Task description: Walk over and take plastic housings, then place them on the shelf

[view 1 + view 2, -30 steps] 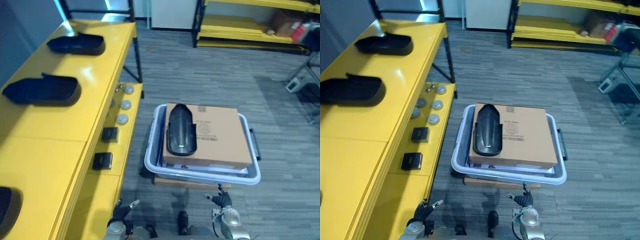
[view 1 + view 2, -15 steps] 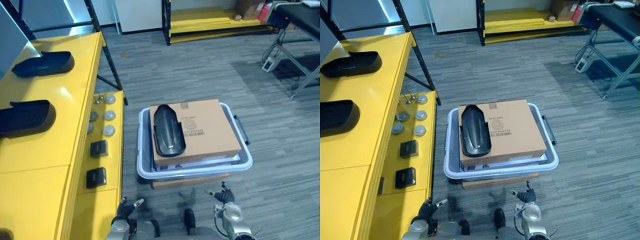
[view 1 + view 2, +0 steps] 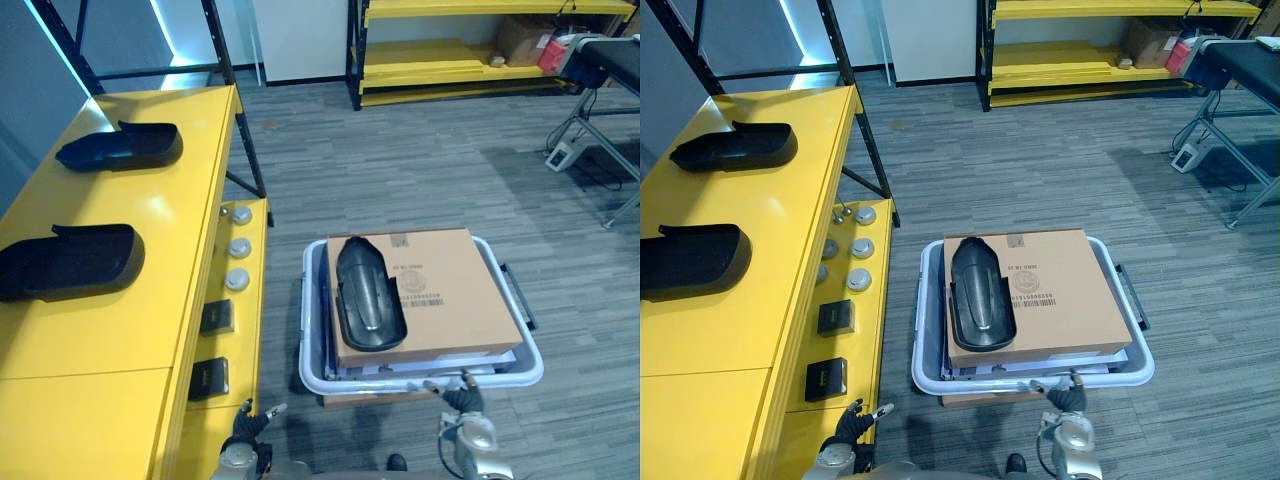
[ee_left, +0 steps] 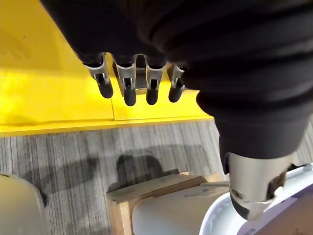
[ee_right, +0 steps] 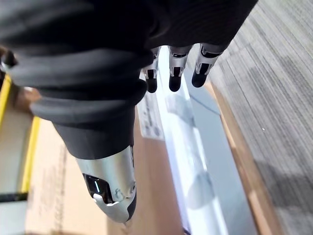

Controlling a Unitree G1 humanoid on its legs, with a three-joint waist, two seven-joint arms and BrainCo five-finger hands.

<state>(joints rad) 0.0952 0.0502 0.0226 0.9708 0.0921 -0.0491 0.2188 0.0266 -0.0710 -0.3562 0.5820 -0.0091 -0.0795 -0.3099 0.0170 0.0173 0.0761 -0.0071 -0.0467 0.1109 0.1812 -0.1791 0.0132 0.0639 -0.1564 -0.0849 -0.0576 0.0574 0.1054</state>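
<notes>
A black plastic housing (image 3: 368, 306) lies lengthwise on the left part of a cardboard box (image 3: 450, 295). The box sits in a pale bin (image 3: 312, 372) on the floor just ahead of me. Two more black housings (image 3: 72, 262) (image 3: 120, 147) rest on the yellow shelf top (image 3: 170, 230) to my left. My left hand (image 3: 244, 448) hangs low by the shelf's front with straight fingers (image 4: 128, 88) and holds nothing. My right hand (image 3: 468, 428) hangs at the bin's near rim, its fingers (image 5: 173, 73) relaxed and empty.
The shelf's lower ledge (image 3: 250, 330) carries round silver discs (image 3: 238, 247) and two small black boxes (image 3: 216, 317). A cardboard box (image 4: 146, 188) lies under the bin. Yellow racks (image 3: 450, 70) stand at the far wall, and a black-framed table (image 3: 610, 60) at the far right.
The camera has moved and the whole view has shifted. The bin with the box and housing now lies closer, its near rim at my right hand. Both hands still hang empty.
</notes>
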